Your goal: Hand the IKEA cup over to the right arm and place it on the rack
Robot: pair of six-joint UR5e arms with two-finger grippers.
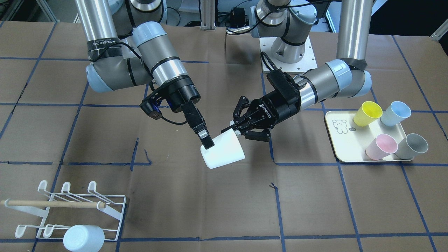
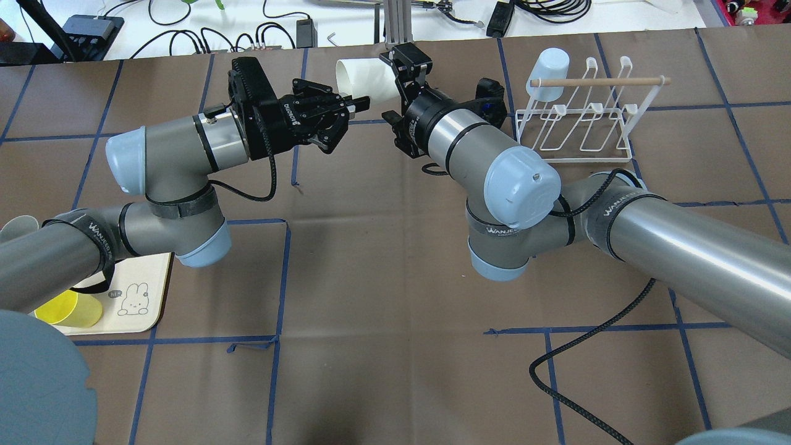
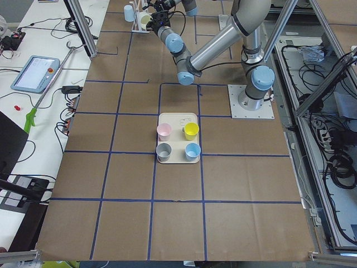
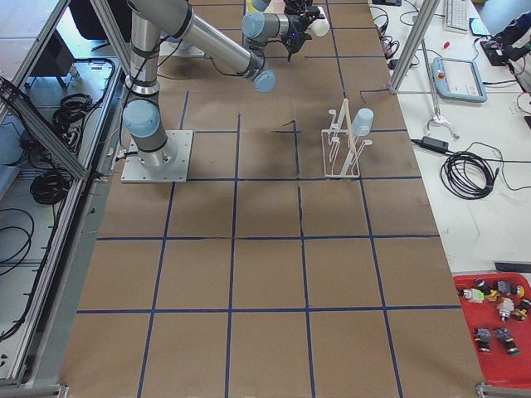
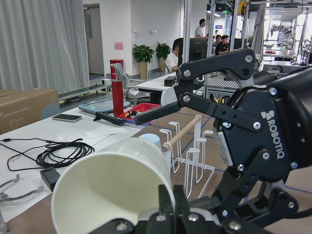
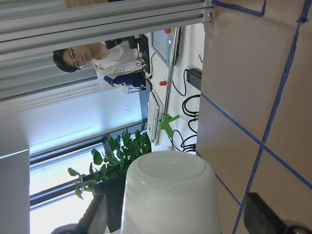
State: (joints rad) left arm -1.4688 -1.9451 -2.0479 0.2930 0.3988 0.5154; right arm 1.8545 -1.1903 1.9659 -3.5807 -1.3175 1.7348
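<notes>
A white cup (image 1: 224,152) hangs in the air over the middle of the brown paper-covered worktop (image 1: 210,210), tipped onto its side between the two arms. The left gripper (image 1: 235,130) is clenched on the cup's rim, with one finger inside the mouth and the other against the outer wall; in the left wrist view the open mouth faces that camera. The right gripper (image 2: 390,86) comes at the cup from the base end with its fingers spread wide, one on each side of the cup. In the right wrist view the closed base faces the camera, and a gap shows between the cup's wall and the finger on that view's right, so this gripper is released and the left one alone carries the cup. In the front-facing view one right finger overlaps the cup's edge near the base; whether it touches cannot be told. The rack (image 1: 52,203), made of white wire with a wooden bar across it, stands near the worktop's front edge on the robot's right, well apart from the held cup. A pale blue cup (image 1: 84,238) sits upside down on one of the rack's corner prongs. On the robot's left, a cream tray (image 1: 341,147) with a small rabbit drawing holds four cups: yellow (image 1: 367,113), blue (image 1: 395,113), pink (image 1: 381,147) and grey (image 1: 413,146).
</notes>
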